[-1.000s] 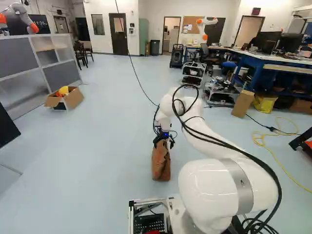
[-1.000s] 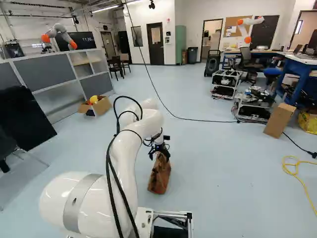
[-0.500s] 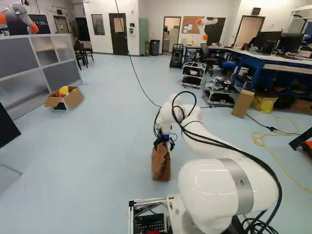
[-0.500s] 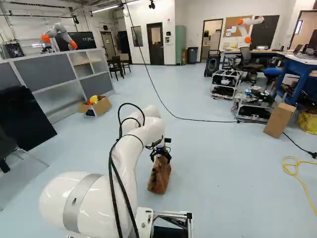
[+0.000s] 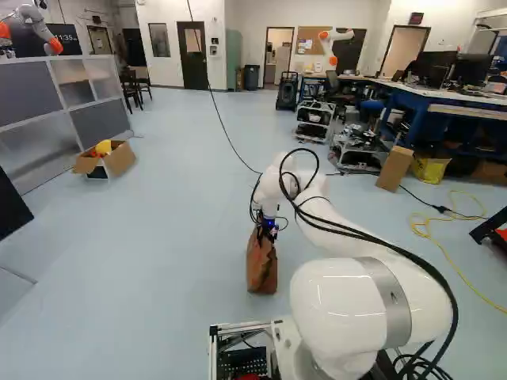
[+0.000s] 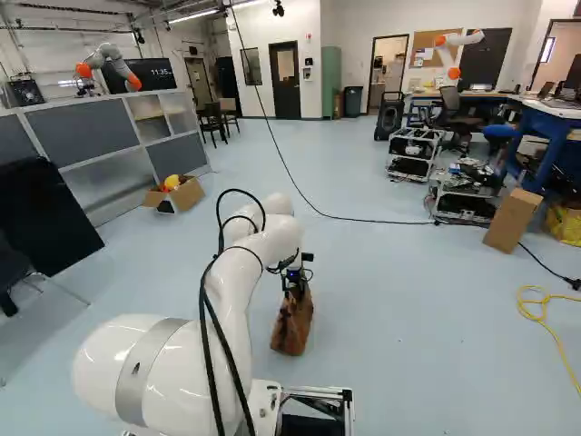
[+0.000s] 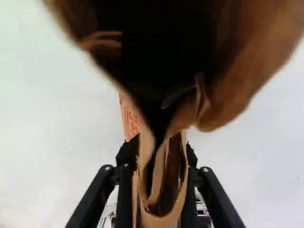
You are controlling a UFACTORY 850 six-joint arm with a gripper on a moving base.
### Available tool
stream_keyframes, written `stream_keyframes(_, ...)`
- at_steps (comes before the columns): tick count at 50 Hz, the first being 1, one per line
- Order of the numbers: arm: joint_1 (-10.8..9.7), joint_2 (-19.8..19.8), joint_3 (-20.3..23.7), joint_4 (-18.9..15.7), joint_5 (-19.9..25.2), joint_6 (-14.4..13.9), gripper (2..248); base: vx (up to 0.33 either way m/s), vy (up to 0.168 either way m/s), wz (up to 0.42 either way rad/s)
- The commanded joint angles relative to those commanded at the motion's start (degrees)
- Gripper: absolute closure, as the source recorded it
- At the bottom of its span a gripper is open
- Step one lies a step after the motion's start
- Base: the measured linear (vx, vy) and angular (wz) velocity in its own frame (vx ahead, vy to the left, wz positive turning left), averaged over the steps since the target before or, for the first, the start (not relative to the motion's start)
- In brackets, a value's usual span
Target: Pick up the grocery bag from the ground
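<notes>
Open carton, far left of the left base view: carton [image 5: 119, 161] on the floor, well apart from the bag; no bearing on the lift.
Grocery bag, left of the arm: brown paper bag [image 5: 260, 269], foot on the floor ahead of the base, body roughly upright, with a slight lean in the right base view.
Bag mouth, wrist view: paper rim [image 7: 164, 219] squeezed into a narrow fold between the fingers; loose flaps [image 7: 256, 71] flare widely ahead of them.
Gripper, above the bag: gripper [image 7: 159, 154] closed on the upper paper, one finger [image 7: 124, 183] against each side.
Step in hand, judged: securing the grip before the lift.
Recommended motion: confirm a firm pinch, then raise straight up and slowly, so that the weight comes onto the paper gradually.
Likely fault: a jerk or sideways pull could tear the rim or let the fold slip; contents cannot be made out, so weight is unknown.
Arm, right of the bag in the left base view: white arm [image 5: 348, 297] reaching forward and down; keep the swinging bag away from its links and cables.
</notes>
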Motion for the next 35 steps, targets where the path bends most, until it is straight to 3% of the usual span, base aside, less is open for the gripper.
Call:
stream_keyframes(1, 0.00, 0.00, 0.00, 0.00, 0.00, 0.00, 128, 0.000, 0.000, 0.000)
stream_keyframes(2, 0.00, 0.00, 0.00, 0.00, 0.00, 0.00, 167, 0.000, 0.000, 0.000)
stream_keyframes(6, 0.00, 0.00, 0.00, 0.00, 0.00, 0.00, 167, 0.000, 0.000, 0.000)
stream_keyframes(7, 0.00, 0.00, 0.00, 0.00, 0.00, 0.00, 204, 0.000, 0.000, 0.000)
stream_keyframes(11, 0.00, 0.00, 0.00, 0.00, 0.00, 0.00, 204, 0.000, 0.000, 0.000)
stream_keyframes(12, 0.00, 0.00, 0.00, 0.00, 0.00, 0.00, 229, 0.000, 0.000, 0.000)
stream_keyframes(26, 0.00, 0.09, 0.09, 0.00, 0.00, 0.00, 229, 0.000, 0.000, 0.000)
stream_keyframes(35, 0.00, 2.80, 2.95, 0.00, 0.00, 0.00, 229, 0.000, 0.000, 0.000)
